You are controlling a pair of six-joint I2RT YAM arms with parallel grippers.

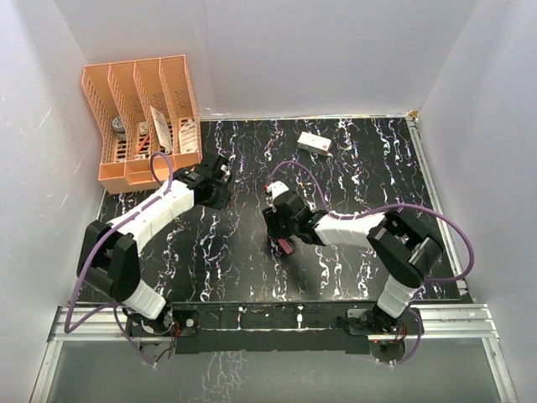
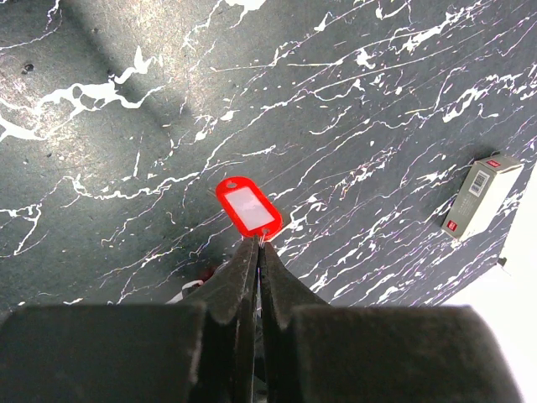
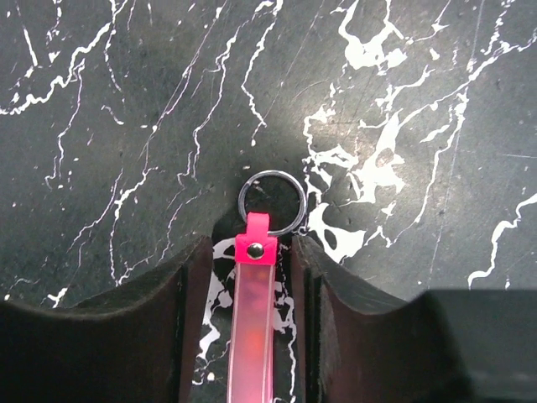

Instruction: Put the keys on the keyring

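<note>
Risk: left pincer (image 2: 258, 243) is clamping shut on the tiny key with the bright red oval head (image 2: 248, 206), by its near end. Meanwhile right pincer (image 3: 252, 242) is standing parted, straddling the slim pink tag (image 3: 252, 327) of the thin metal keyring (image 3: 271, 201) on the black marbled counter (image 3: 109, 109) without touching it. I am expecting an off-centre close to skew the tag, swinging the ring away.

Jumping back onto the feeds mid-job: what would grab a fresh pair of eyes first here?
First, the red-headed key sticking out from the tips of the shut left gripper, bright against the black marbled table. Next, the keyring, whose pink tag lies between the fingers of the open right gripper with gaps on both sides. In the overhead view, the peach file organizer in the far left corner also stands out.
</note>
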